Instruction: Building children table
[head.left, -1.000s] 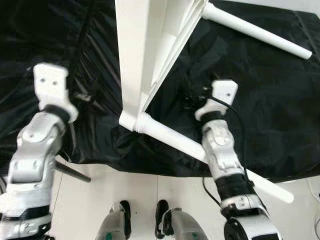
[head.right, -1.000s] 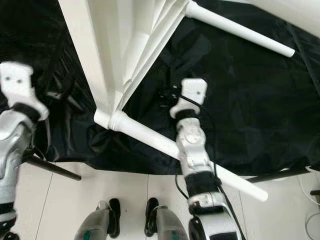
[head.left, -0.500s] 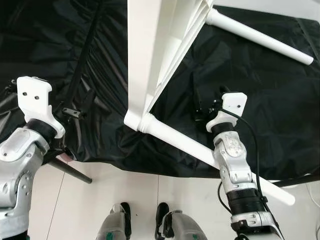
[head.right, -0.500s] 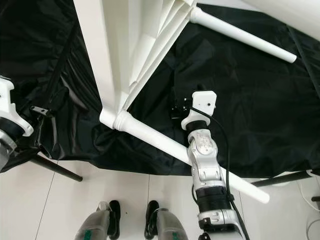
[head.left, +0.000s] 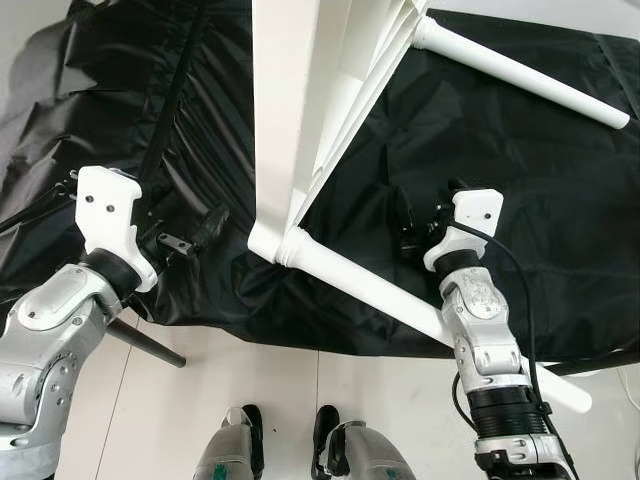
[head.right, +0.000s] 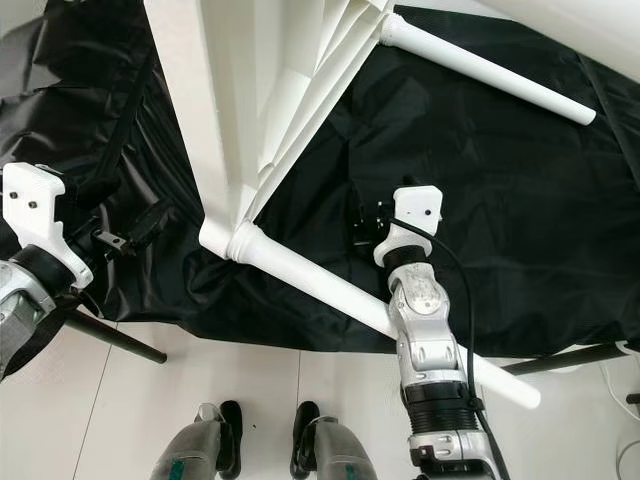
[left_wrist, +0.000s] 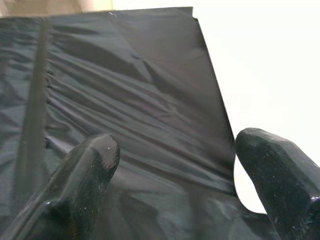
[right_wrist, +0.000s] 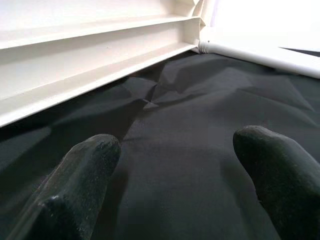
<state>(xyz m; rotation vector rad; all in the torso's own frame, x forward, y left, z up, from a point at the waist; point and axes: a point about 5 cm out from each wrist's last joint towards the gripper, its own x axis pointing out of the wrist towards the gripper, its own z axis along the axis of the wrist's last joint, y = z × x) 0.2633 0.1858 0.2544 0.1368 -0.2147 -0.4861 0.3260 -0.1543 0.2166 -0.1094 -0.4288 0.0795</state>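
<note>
Black crinkled sheeting (head.left: 520, 150) covers a raised work table ahead of me, ending above pale floor tiles (head.left: 300, 400) near my feet. On that sheeting I see the white children's table (head.left: 300, 90) lying tipped over, its ribbed underside facing my right. One white leg (head.left: 400, 300) runs from the nearest corner of the frame toward my right arm and out over the edge of the sheeting above the tiles; a second leg (head.left: 520, 72) sticks out from the far corner across the black cover.

My left gripper (left_wrist: 175, 165) hovers above the sheeting on the left, close beside the table frame, with its fingers (left_wrist: 90, 165) spread wide and nothing between them. My right gripper (right_wrist: 175, 170) sits just beside the near leg, low over the sheeting and pointed at the table's underside; its fingers (right_wrist: 85, 170) are also spread wide and hold nothing. A dark rod (head.left: 145, 343) pokes out from under the sheeting onto the tiles by my left arm.
</note>
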